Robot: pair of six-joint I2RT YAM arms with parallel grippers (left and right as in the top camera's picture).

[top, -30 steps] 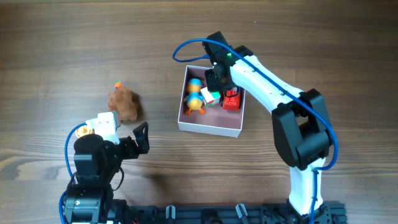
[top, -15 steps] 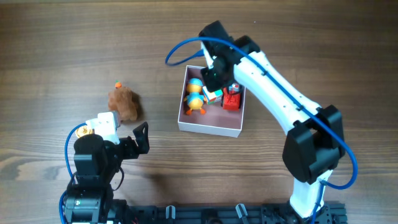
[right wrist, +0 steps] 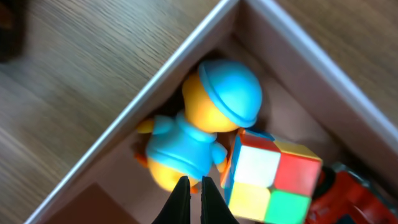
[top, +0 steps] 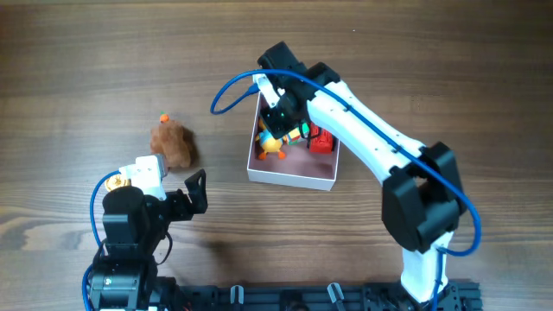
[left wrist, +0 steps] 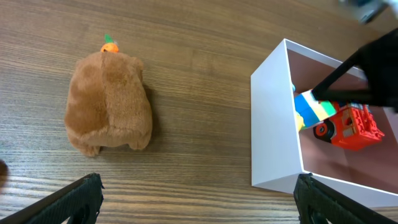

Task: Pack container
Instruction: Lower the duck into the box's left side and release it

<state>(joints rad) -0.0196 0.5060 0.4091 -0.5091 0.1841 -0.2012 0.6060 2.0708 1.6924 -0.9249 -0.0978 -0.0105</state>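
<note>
Wood-grain desk (top: 86, 52) is carrying everything we are listing.

- **Item one:** the container (top: 289, 181) is sitting right of centre, holding a duck toy (right wrist: 205, 124), a puzzle cube (right wrist: 270, 180) and a red vehicle (left wrist: 351, 127).
- **Item two:** a brown plush (left wrist: 109, 102) is lying outside, well to its left.
- **Right end effector** (right wrist: 193, 182) is hovering over the duck, fingers nearly together, gripping nothing.
- **Left end effector** (left wrist: 199, 186) is gaping wide and empty, facing the plush.
- **Risk we are flagging:** the bulky plush may be catching the thin wall on entry, shoving the light box sideways.
</note>
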